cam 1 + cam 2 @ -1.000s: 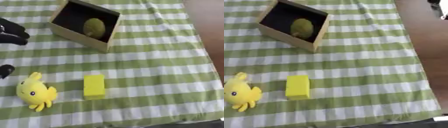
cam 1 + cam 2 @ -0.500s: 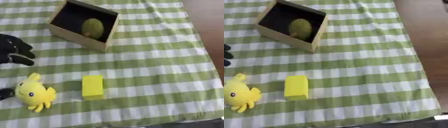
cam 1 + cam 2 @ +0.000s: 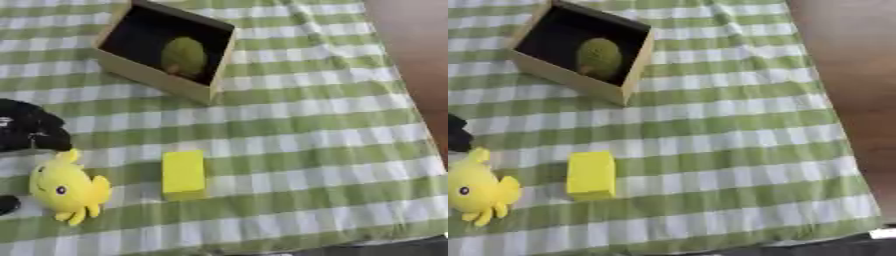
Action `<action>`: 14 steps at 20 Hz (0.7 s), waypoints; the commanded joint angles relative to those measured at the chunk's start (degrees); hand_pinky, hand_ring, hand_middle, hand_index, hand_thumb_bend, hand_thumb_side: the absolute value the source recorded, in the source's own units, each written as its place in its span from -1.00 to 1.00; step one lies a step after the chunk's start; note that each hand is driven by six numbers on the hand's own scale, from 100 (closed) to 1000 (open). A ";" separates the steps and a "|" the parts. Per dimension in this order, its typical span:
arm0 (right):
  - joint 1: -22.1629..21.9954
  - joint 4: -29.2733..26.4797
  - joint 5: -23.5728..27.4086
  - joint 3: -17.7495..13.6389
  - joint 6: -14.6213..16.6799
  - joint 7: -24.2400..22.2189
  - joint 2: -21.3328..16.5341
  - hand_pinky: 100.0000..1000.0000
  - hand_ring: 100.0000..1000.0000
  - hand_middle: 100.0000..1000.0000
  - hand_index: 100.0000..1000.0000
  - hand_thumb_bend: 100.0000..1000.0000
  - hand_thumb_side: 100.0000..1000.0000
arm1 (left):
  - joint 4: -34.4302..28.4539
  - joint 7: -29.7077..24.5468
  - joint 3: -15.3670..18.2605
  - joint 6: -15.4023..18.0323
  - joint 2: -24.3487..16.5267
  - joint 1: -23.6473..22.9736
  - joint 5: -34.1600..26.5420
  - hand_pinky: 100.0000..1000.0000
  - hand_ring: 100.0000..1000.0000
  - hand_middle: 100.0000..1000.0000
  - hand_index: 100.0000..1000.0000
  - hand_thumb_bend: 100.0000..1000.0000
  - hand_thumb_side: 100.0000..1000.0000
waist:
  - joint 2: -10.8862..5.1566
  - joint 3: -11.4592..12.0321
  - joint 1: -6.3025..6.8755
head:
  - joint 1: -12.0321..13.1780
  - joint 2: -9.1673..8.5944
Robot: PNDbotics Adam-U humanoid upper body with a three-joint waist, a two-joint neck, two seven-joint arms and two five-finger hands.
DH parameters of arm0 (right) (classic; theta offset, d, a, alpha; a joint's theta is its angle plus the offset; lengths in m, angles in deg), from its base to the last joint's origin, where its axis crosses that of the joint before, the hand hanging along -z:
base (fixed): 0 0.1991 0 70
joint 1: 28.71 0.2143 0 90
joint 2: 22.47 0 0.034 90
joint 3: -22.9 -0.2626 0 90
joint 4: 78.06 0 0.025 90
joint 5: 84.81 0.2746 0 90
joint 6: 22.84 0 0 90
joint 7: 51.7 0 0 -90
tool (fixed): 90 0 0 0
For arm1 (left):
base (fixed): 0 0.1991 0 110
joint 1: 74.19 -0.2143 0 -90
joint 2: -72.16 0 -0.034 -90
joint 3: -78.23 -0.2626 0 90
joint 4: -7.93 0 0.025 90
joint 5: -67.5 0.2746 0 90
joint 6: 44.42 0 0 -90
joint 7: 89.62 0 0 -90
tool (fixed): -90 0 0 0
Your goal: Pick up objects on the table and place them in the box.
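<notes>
Left hand (image 3: 31, 131): black, at the view's left edge, just above the toy; its fingers curl downward, and whether they are closed or hold anything cannot be told.
Toy (image 3: 66, 187): yellow plush, directly below the fingers, its upper tip touching or nearly touching them; long axis roughly left to right in the view, tip toward the hand, small legs away from it, dark eye facing left.
Block (image 3: 183, 174): yellow, oblong, beside the toy on the side away from the left edge, apart from the fingers; long axis up and down in the view.
Box (image 3: 194, 85): open, well beyond the fingers, set askew; a green roundish thing (image 3: 184, 56) lies inside.
Surface (image 3: 315, 130): green-and-white checked cloth.
Right hand: not seen.
</notes>
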 commanded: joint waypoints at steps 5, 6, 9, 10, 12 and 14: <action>0.63 0.51 1.03 -0.99 -1.42 -0.11 -0.58 1.00 0.97 -0.05 0.77 -1.00 -0.46 | -0.79 -3.11 -2.57 -5.64 -2.62 0.70 0.55 0.89 0.90 0.65 0.90 -0.31 -0.67 | -1.50 -0.59 1.19 | 0.33 -0.13; 0.54 0.64 1.18 -1.14 -1.73 -0.01 -0.49 1.00 0.97 -0.05 0.77 -1.00 -0.42 | -0.79 -3.42 -2.91 -6.41 -2.44 0.94 1.03 0.89 0.90 0.65 0.90 -0.31 -0.68 | -1.48 -0.67 1.23 | 0.34 -0.14; 0.36 1.00 1.53 -1.38 -2.74 -0.22 -0.25 1.00 0.98 -0.06 0.77 -1.00 -0.30 | -0.79 -3.36 -3.87 -8.73 -1.71 1.85 2.22 0.89 0.90 0.66 0.91 -0.23 -0.72 | -1.44 -0.92 1.33 | 0.44 -0.20; 0.33 1.12 1.55 -1.43 -2.96 -0.39 -0.19 1.00 0.98 -0.06 0.77 -1.00 -0.29 | -0.79 -2.97 -4.06 -9.47 -1.43 2.21 2.71 0.89 0.90 0.66 0.91 -0.21 -0.71 | -1.42 -0.98 1.37 | 0.48 -0.22; 0.33 1.40 1.56 -1.54 -3.31 -0.67 -0.06 1.00 0.98 -0.07 0.77 -1.00 -0.24 | -0.79 -1.64 -4.24 -10.95 -0.84 2.92 3.75 0.89 0.89 0.65 0.90 -0.18 -0.69 | -1.39 -1.03 1.47 | 0.52 -0.23; 0.36 1.66 1.56 -1.58 -3.64 -0.99 0.10 1.00 0.98 -0.08 0.77 -1.00 -0.19 | -0.79 -0.57 -4.73 -12.38 -0.25 3.42 4.47 0.88 0.89 0.64 0.92 -0.23 -0.70 | -1.34 -1.10 1.57 | 0.61 -0.34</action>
